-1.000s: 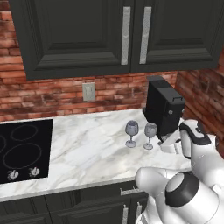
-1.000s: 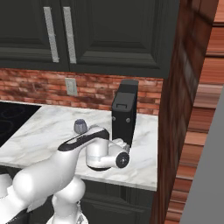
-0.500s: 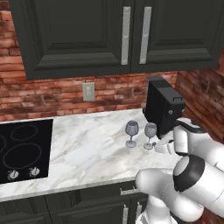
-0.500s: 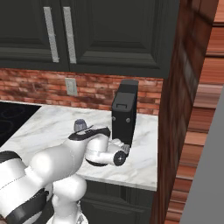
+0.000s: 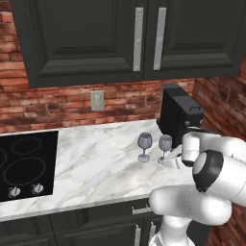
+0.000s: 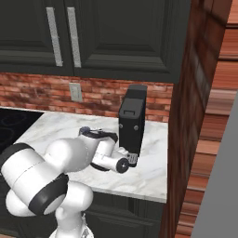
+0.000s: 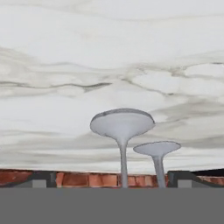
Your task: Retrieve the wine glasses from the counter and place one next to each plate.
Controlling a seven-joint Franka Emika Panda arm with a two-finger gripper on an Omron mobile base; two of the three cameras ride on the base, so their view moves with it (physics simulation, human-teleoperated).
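— From the left base view, what do we have on the white grey-veined marble counter (image 5: 96,163)?

— We see two small clear bluish-grey stemmed wine glasses standing upright near its right end: the left glass (image 5: 144,145) and the right glass (image 5: 165,146), close together but apart. Behind them stands a tall black box-shaped coffee machine (image 5: 178,116) against the red brick wall (image 5: 57,105). A black glass cooktop (image 5: 26,163) is set into the marble at the far left, well apart from the glasses. Dark cabinet doors with silver bar handles (image 5: 138,38) hang above.

— And the arm?

— We see its white wrist bent in just right of the right glass, low over the marble. The gripper itself is partly visible below the wrist from this side.

— Over to the right base view?

— We find the white arm stretched across the counter in front of the coffee machine (image 6: 132,118), with the gripper (image 6: 131,159) low at the machine's base. We cannot make out the jaws here. One glass rim (image 6: 84,131) peeks over the forearm.

— Through the hand view?

— We see the picture rolled over: both glass feet (image 7: 123,121) and (image 7: 157,148) rest against the marble, stems running towards the bottom edge. The two dark finger tips (image 7: 40,178) sit far apart at the left and right, spread wide, nothing between them touched; both stems lie between them.
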